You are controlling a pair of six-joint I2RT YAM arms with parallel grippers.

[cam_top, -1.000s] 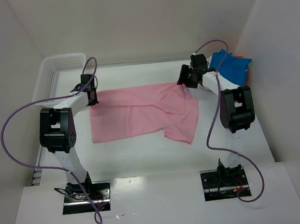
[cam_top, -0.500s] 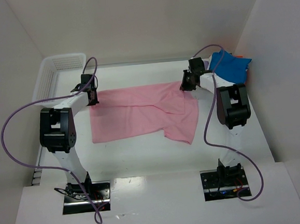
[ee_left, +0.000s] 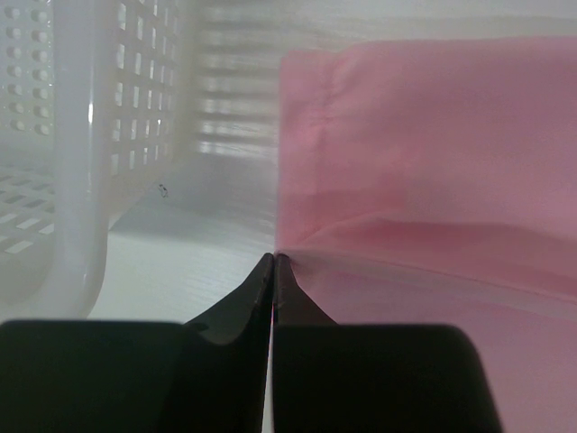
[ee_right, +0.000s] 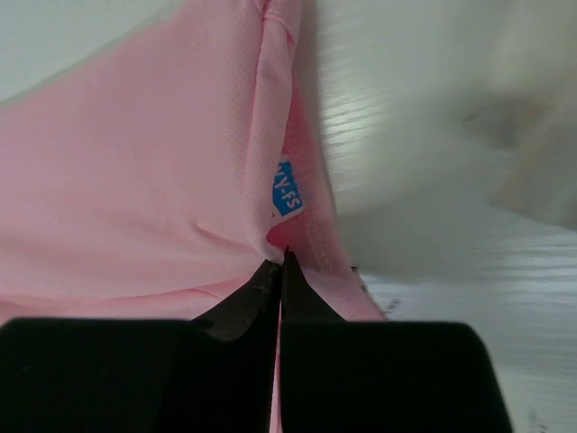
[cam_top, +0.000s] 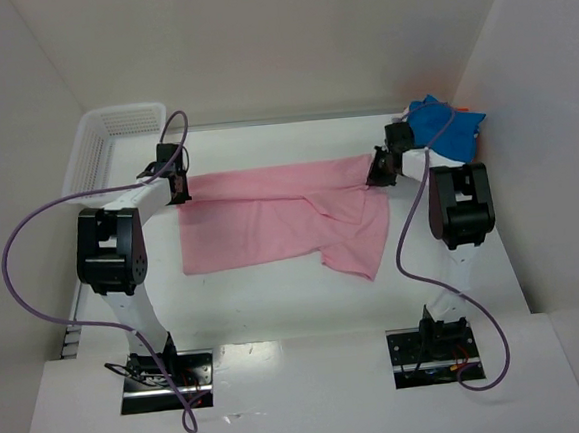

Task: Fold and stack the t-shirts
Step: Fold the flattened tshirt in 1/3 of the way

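The light pink t-shirt (cam_top: 270,223) lies spread across the middle of the table, its top edge stretched between both grippers. My left gripper (cam_top: 180,192) is shut on the shirt's far left corner; in the left wrist view the pink t-shirt (ee_left: 433,162) meets the closed tips of the left gripper (ee_left: 273,258). My right gripper (cam_top: 378,174) is shut on the far right corner. In the right wrist view the right gripper (ee_right: 281,258) pinches the pink t-shirt (ee_right: 135,180) just below a small blue label (ee_right: 287,189). A bright blue t-shirt (cam_top: 450,130) lies bunched at the far right.
A white mesh basket (cam_top: 112,130) stands at the far left corner, close beside the left gripper; the basket (ee_left: 81,135) fills the left of the left wrist view. White walls enclose the table on three sides.
The right gripper has shut on the pink shirt's right corner and moved right, drawing the top edge straighter and shifting the cloth slightly right. The left gripper has stayed shut in place.
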